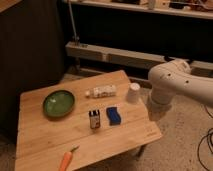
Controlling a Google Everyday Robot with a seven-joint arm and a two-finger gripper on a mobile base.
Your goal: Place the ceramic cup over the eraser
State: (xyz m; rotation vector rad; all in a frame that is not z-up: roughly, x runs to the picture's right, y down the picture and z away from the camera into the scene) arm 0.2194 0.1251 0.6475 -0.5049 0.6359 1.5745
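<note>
The ceramic cup (133, 93) is small, white and handle-less, and stands near the right back edge of the wooden table (45, 137). The eraser (94, 120) is a small dark block with a whitish end, lying mid-table to the left of and nearer than the cup. My white arm comes in from the right. My gripper (155, 113) is at its lower end by the table's right edge, to the right of the cup and a little nearer. It holds nothing that I can see.
A bright blue block (113, 115) lies just right of the eraser. A white labelled bottle (101, 92) lies on its side left of the cup. A green bowl (58, 103) sits at the left. A carrot (66, 160) lies at the front edge. Shelving stands behind.
</note>
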